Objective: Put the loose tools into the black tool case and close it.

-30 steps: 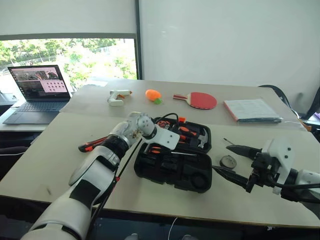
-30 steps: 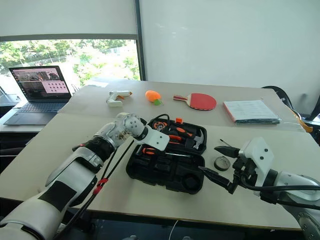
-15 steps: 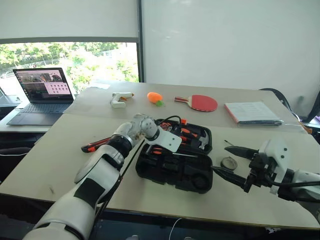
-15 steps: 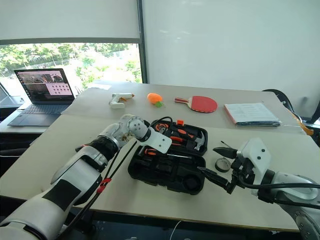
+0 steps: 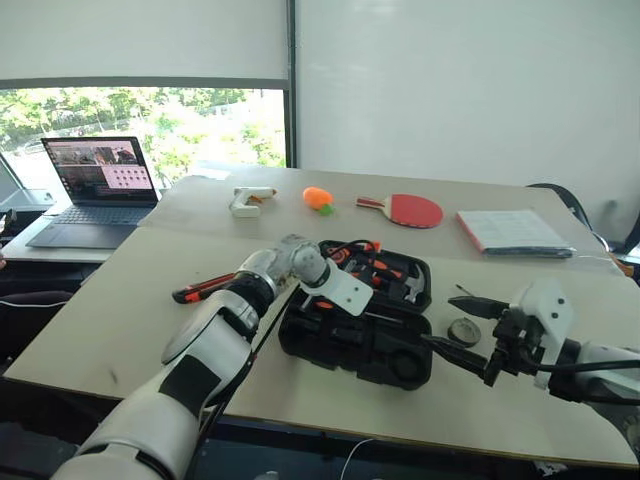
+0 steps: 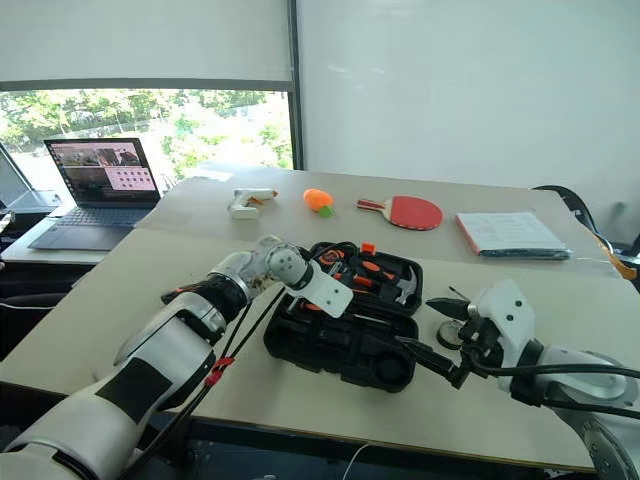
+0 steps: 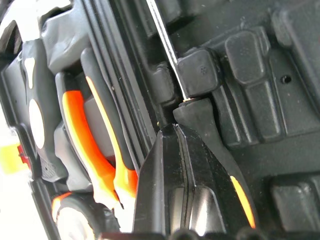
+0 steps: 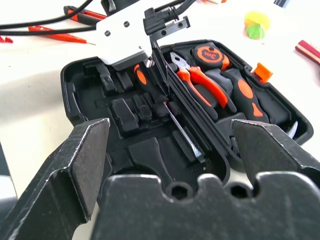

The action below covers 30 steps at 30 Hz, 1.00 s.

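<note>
The black tool case [image 5: 300, 335] lies open in the middle of the table. Its far half [image 5: 420, 270] holds orange-and-black tools. My left gripper [image 7: 177, 132] is shut over the near half. Its fingertips rest against the black-and-orange handle of a screwdriver [image 8: 141, 76] lying in a slot, its shaft [image 8: 181, 127] running along the hinge. To the right of the case my right gripper [image 5: 445, 322] hangs open and empty. Loose orange-and-black tools [image 5: 200, 290] lie left of the case behind my left arm. A small round roll [image 5: 462, 330] lies right of the case.
At the back of the table lie a white glue gun [image 5: 250, 200], an orange toy [image 5: 318, 197], a red paddle [image 5: 410, 210] and a booklet [image 5: 515, 230]. An open laptop [image 5: 95, 190] stands on the far-left table. Black cables run along my left arm.
The whole picture has shifted as the head camera moved. My left gripper has edged slightly right and down in the case's near half. The right gripper has edged slightly left, still open.
</note>
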### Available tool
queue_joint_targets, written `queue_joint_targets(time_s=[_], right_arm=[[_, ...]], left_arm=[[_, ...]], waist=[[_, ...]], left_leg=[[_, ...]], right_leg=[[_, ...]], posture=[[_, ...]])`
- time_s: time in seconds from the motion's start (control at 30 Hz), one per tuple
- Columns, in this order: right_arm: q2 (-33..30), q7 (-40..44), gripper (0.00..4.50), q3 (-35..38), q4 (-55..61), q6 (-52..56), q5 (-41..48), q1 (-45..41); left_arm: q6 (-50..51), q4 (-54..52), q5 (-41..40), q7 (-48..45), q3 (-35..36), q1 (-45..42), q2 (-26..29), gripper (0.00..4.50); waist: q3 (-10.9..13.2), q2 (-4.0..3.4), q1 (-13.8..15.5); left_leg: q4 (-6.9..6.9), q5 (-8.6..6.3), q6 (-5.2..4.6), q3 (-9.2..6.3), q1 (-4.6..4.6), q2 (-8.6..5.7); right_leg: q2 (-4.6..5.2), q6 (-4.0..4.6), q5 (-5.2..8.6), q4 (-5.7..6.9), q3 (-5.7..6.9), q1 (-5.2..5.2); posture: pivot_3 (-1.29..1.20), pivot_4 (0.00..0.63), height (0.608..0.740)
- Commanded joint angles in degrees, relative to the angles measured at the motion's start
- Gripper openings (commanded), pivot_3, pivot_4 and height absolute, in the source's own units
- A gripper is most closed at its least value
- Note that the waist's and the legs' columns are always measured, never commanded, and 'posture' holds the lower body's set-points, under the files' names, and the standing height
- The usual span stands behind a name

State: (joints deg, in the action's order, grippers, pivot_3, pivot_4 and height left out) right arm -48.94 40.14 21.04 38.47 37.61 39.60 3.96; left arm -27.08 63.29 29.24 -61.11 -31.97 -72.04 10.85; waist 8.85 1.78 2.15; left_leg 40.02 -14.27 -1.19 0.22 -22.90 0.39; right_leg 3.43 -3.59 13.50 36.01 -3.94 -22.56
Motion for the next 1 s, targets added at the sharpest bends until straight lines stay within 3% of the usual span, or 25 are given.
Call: queue_joint_targets(time_s=[0.03, 0.23, 0.33, 0.5, 0.7, 0.8, 0.9, 1.0], right_arm=[[-0.17, 0.4, 4.5, 1.86, 0.17, -1.13, -0.15, -0.22], [-0.95, 0.73, 4.5, 6.33, 0.49, 0.25, 0.83, 1.69], [-2.32, 2.58, 4.5, 11.25, -0.79, 0.78, 0.12, 4.86], [-4.91, 7.02, 4.5, 20.35, -9.67, 0.42, -2.97, 10.45], [-7.95, 14.86, 4.5, 30.98, -22.64, -1.84, -8.61, 18.89], [-9.38, 16.4, 4.5, 32.67, -25.94, -1.74, -10.32, 20.32], [-11.57, 14.65, 4.5, 27.65, -27.65, -1.19, -11.27, 15.67], [-14.12, 11.16, 4.5, 16.64, -31.49, -0.82, -14.51, 6.87]], left_arm=[[6.75, -0.74, -8.93, -5.84, 7.51, 0.46, 0.59, 0.05], [28.11, -12.2, -23.57, -17.14, 19.82, -0.21, 6.44, 0.05], [45.05, -20.8, -31.8, -24.82, 24.55, -0.2, 11.0, 0.73], [56.16, -40.02, -44.47, -31.25, 27.33, 7.33, 19.35, 2.46], [66.76, -51.47, -52.82, -31.04, 29.37, 10.55, 24.53, 4.36], [68.59, -54.55, -54.85, -30.46, 29.45, 11.34, 26.22, 4.44], [70.04, -57.11, -56.7, -28.87, 29.88, 11.77, 26.83, 4.44], [71.2, -59.64, -58.46, -26.73, 30.08, 12.05, 26.53, 4.44]], waist=[[0.0, 0.0, -0.11], [0.01, 0.01, -1.57], [0.03, -0.01, -2.24], [0.03, -0.03, -2.77], [0.05, -0.01, -2.49], [0.05, -0.02, -2.85], [0.05, -0.02, -3.71], [0.08, -0.01, -4.67]], left_leg=[[0.0, 0.0, 0.0, -0.01, -0.05, 0.0], [-0.03, 0.01, -0.03, -0.13, -1.22, -0.01], [-0.05, 0.01, -0.03, -0.23, -1.45, -0.03], [-0.07, 0.01, -0.04, -0.27, -1.27, -0.01], [0.05, 0.06, -0.05, -0.13, -1.16, -0.01], [0.01, 0.07, -0.06, 0.01, -1.05, -0.02], [-0.09, 0.07, -0.06, 0.01, -0.78, 0.05], [-0.12, 0.08, -0.04, 0.01, -0.56, 0.12]], right_leg=[[0.0, 0.01, -0.01, 0.0, 0.0, -0.06], [-0.05, 0.52, -0.31, 0.35, -0.03, -1.45], [-0.05, 0.53, -0.31, 0.84, -0.04, -1.76], [-0.01, 0.52, -0.29, 0.73, -0.06, -1.57], [-0.01, 0.56, -0.24, 0.72, -0.1, -1.55], [-0.03, 0.59, -0.21, 0.72, -0.13, -1.48], [-0.08, 0.65, -0.18, 0.74, -0.22, -1.33], [-0.14, 0.68, -0.19, 0.8, -0.32, -1.25]], posture=[[0.0, 0.15, 0.74], [0.0, 0.15, 0.74], [0.0, 0.15, 0.74], [0.0, 0.15, 0.74], [0.0, 0.15, 0.74], [0.0, 0.15, 0.74], [0.0, 0.15, 0.74], [0.0, 0.15, 0.74]])
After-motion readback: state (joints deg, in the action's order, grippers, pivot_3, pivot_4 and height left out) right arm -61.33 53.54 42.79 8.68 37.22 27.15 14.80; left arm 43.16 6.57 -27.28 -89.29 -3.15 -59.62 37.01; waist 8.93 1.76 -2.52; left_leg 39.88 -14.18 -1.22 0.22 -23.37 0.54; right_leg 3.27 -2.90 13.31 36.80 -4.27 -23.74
